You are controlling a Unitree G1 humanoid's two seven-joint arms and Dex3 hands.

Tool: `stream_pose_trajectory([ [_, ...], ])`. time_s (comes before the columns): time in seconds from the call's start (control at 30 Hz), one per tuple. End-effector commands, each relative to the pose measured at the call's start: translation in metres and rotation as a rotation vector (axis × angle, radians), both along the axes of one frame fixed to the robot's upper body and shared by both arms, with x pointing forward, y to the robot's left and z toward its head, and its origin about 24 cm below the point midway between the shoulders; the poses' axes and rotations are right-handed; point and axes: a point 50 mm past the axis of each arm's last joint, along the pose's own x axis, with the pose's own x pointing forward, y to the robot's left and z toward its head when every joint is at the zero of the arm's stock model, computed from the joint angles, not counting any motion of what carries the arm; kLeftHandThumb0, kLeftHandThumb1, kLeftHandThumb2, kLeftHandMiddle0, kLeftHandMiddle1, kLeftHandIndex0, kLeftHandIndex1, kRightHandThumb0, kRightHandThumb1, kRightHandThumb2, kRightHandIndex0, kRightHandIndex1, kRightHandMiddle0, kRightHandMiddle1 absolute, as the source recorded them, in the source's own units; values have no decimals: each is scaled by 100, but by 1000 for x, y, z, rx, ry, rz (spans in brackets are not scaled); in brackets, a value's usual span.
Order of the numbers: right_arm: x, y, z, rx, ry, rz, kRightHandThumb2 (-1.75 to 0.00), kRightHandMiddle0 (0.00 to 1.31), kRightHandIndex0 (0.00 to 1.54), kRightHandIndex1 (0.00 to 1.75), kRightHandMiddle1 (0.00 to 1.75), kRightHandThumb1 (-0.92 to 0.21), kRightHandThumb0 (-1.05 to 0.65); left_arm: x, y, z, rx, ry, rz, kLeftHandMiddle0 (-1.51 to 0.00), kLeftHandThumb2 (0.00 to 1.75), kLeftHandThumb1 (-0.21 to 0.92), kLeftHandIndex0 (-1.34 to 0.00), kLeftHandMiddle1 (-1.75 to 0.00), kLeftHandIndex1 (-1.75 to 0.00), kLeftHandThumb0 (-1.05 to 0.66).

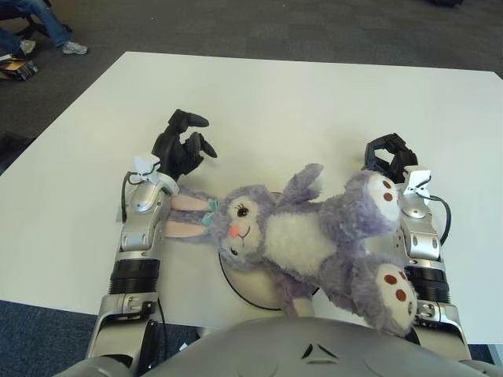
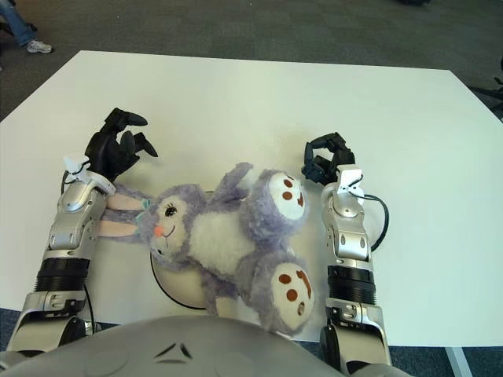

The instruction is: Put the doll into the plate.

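A purple bunny doll [image 1: 306, 243] lies on its back across a white plate [image 1: 244, 287]. Left of the doll, the left hand [image 1: 182, 145] has loosely spread, empty fingers; right of it, the right hand [image 1: 391, 157] has curled, empty fingers.

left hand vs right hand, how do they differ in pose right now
The left hand has fingers spread loosely; the right hand has them curled in tight. The left hand sits beyond the doll's ears, the right hand beyond its feet. Both are black and hold nothing; the doll lies over the plate.

Office/lab: grey carpet [image 1: 314, 31], white table [image 1: 299, 102], seated person's legs [image 1: 43, 23].
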Motion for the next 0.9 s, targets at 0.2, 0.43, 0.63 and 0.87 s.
stream_pose_trajectory([
  [0.2,-10,-3,-22,1,124,-13,-102,43,106,175,175,-55,-41,7,1,-18,-71,100,-35,-99,91,64,-37,-174,-175,-39],
  [0.43,-10,-4,-22,-5,127,-14,-102,43,105,175,175,-55,-41,8,3,-32,-104,146,-24,-101,92,63,-37,-175,-175,-39],
  [0.63,-11,-4,-23,-6,129,-14,-102,43,105,175,175,-55,-41,11,7,-43,-116,177,6,-99,92,63,-37,-175,-175,-39],
  [0.87,-11,-6,-23,-7,132,-14,-102,43,105,175,175,-55,-41,11,7,-49,-119,199,28,-98,92,63,-38,-175,-175,-39],
])
